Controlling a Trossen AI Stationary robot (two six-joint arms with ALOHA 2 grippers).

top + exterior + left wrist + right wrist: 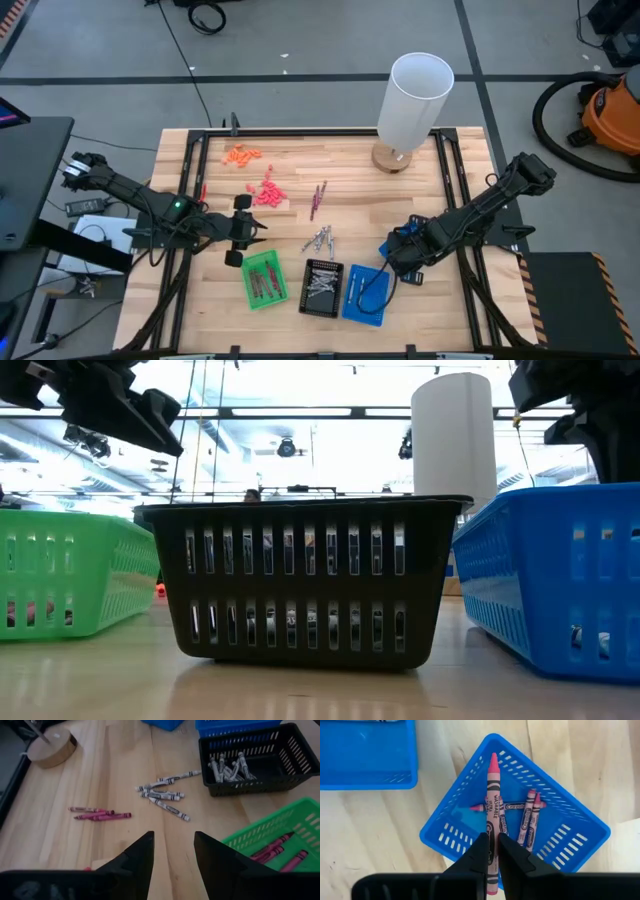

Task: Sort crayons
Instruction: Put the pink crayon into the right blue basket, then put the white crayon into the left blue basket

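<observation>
My right gripper (492,851) hangs over a small blue tray (560,840) at the table's near right, shut on a pink crayon (492,795). Other pink crayons (527,822) lie in that tray. My left gripper (173,850) stands open above the table's left side (240,232), holding nothing. Loose maroon crayons (100,813) and grey crayons (165,795) lie flat on the wood. A black tray (260,757) holds grey crayons. A green tray (280,845) holds maroon ones. My right gripper pinches the pink crayon between its two fingers (479,857), on the labelled shaft near its blunt end (492,837). The fingers point down from above. The crayon's pointed end (493,760) sticks out past the fingertips, clear of the small blue tray below.
A second blue tray (362,293) sits beside the black one (322,288) at the near edge. Orange bits (241,154) and coral-pink bits (268,193) lie at the far left. A tall white cylinder (415,100) on a wooden base stands at the far right.
</observation>
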